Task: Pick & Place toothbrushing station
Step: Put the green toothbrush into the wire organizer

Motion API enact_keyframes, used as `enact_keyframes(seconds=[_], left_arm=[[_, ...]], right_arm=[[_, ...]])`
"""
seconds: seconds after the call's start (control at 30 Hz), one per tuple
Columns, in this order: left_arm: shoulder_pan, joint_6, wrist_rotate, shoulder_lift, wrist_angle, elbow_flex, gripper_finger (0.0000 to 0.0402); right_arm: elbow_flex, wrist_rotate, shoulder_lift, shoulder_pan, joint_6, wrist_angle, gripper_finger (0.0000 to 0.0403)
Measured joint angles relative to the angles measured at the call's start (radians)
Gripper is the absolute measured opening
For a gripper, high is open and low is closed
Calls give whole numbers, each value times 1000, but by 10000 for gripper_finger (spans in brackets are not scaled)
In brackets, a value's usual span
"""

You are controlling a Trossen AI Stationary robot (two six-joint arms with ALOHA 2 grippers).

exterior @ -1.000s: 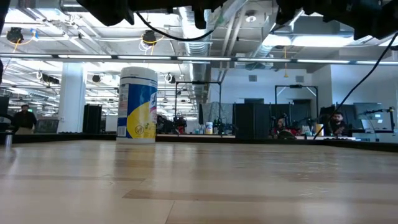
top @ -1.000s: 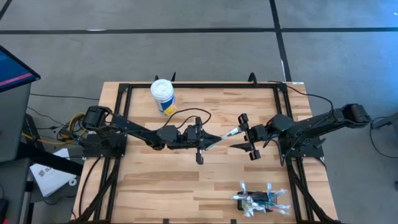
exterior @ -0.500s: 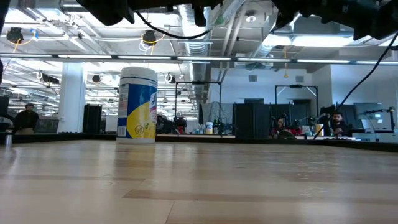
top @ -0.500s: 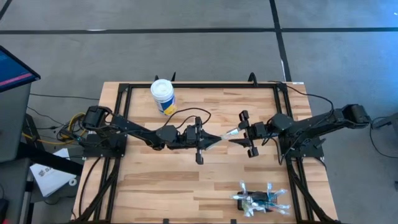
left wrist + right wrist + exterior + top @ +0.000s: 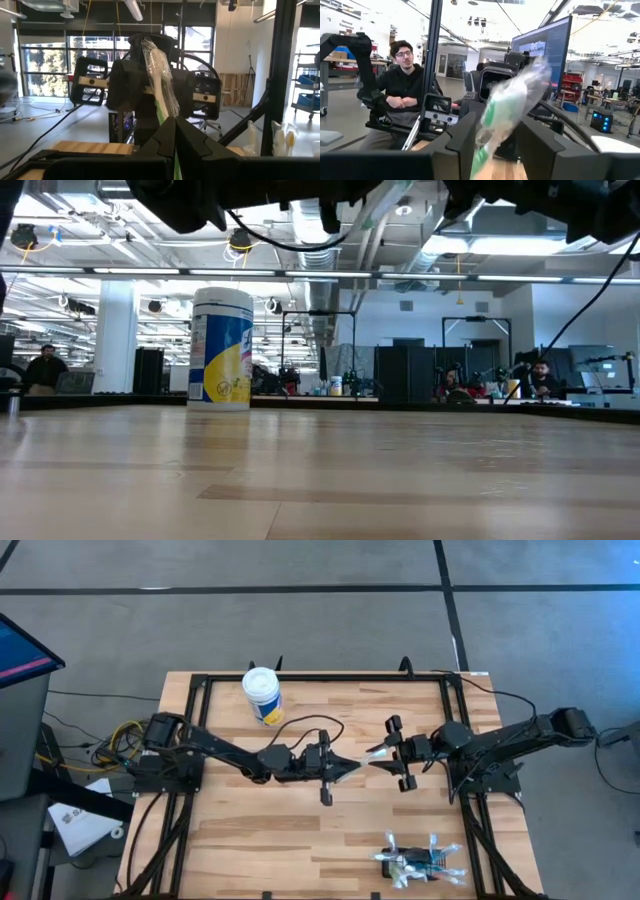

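Note:
A toothbrush in a clear wrapper (image 5: 376, 750), green showing through it (image 5: 512, 97), hangs in the air above the table's middle, between my two grippers. My left gripper (image 5: 352, 766) is shut on one end of it. My right gripper (image 5: 381, 753) faces the left one and is closing on the other end. The toothbrushing station (image 5: 418, 863), a small black holder with several wrapped toothbrushes across it, lies flat near the table's front right corner. It does not show in the low view. My left gripper pinches the wrapped toothbrush's end (image 5: 172, 112) between its two shut fingers, coming level from the table's left and slanting slightly up. The toothbrush runs on beyond the fingertips toward my right gripper, lifted clear of the table. My right gripper has the wrapped toothbrush's other end (image 5: 492, 132) between its two fingers, which are not yet shut on it. The fingers come level from the table's right, along the toothbrush. It is clear of the table.
A white-lidded yellow-and-blue tub (image 5: 262, 695) stands upright at the table's far left (image 5: 221, 348). A black frame (image 5: 200, 680) runs along the table's edges. A person (image 5: 402, 85) sits beyond the table. Bare wood lies at the front left (image 5: 260, 840).
My right gripper's fingers have drawn closer together around the toothbrush's end. The toothbrush has stayed in the air between the two grippers.

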Motion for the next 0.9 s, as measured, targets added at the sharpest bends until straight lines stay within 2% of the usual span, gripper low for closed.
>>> enact_keyframes(seconds=[0.23,0.47,0.9], left_arm=[[3,6,0,21,14,20,0],[7,7,1,23,4,20,0],[5,4,1,19,-18,19,16]], right_arm=[[0,0,0,0,0,-10,88],[0,-5,0,0,-13,-8,11],[0,-32,0,0,8,-11,4]])
